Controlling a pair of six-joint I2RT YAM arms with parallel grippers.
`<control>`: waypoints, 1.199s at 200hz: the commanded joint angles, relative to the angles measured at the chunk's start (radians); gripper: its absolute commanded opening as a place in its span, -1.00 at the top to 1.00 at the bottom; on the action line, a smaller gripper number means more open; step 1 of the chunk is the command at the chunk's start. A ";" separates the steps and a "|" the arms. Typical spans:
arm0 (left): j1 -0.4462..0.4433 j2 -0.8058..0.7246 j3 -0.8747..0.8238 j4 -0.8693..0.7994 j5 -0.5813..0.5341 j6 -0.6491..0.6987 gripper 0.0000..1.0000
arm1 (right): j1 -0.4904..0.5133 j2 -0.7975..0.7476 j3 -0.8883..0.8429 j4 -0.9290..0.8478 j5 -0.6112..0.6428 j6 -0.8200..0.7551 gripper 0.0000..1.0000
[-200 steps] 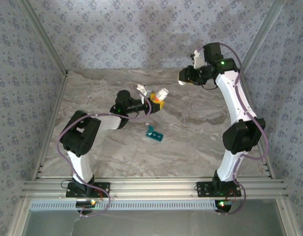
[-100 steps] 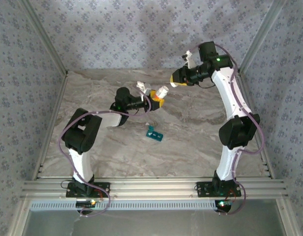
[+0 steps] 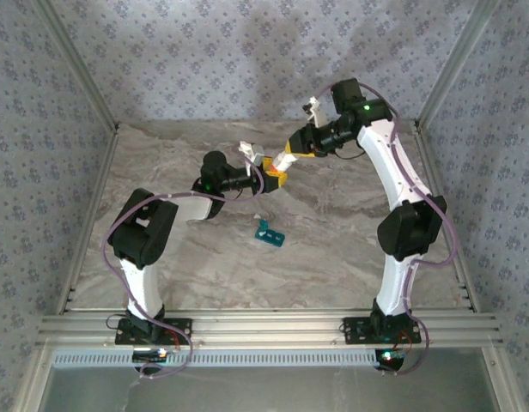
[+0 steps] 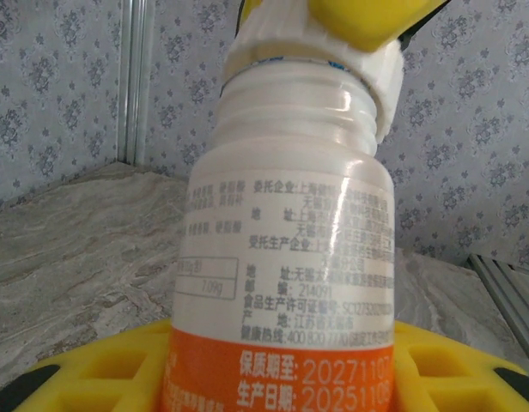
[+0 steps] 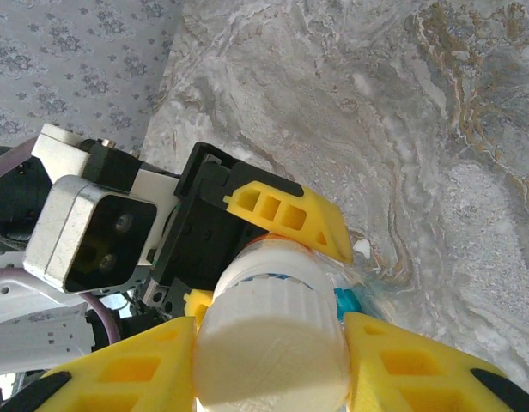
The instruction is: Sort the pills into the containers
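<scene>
Now, top view: the right gripper (image 3: pixel 292 153) has edged in from the right over the last second. It sits at the cap end of the white bottle (image 3: pixel 280 165), which the left gripper (image 3: pixel 266 174) holds tilted above the table (image 3: pixel 350 249), far of centre. Left arm has not moved. The containers (image 3: pixel 270 233), a teal strip, lie on the table on the near side of the bottle, well apart from both grippers. One lid seems to stand up.

Left wrist view: left jaws are clamped on the bottle body, with yellow fingers (image 4: pixel 84 378) on either side of the orange band. Neck threads show under the cap (image 4: pixel 312 60). A yellow pad of the other gripper rests against the cap.

Right wrist view: right jaws are closed on the cap, own fingers (image 5: pixel 118 373) pressing both sides.

Reading: both arms have now met on the bottle. The step in hand is likely putting the cap back on.
</scene>
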 commanded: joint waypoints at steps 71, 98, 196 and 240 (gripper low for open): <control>0.004 -0.015 0.048 -0.014 0.115 0.014 1.00 | 0.004 0.033 0.003 -0.073 -0.058 -0.079 0.21; 0.006 -0.031 0.066 -0.077 0.161 0.041 1.00 | -0.001 0.042 0.007 -0.099 -0.083 -0.114 0.21; 0.027 -0.042 0.144 -0.279 0.297 0.102 1.00 | 0.023 0.054 0.068 -0.228 -0.032 -0.252 0.28; 0.027 -0.039 0.182 -0.377 0.336 0.144 1.00 | 0.047 0.050 0.056 -0.244 -0.055 -0.291 0.29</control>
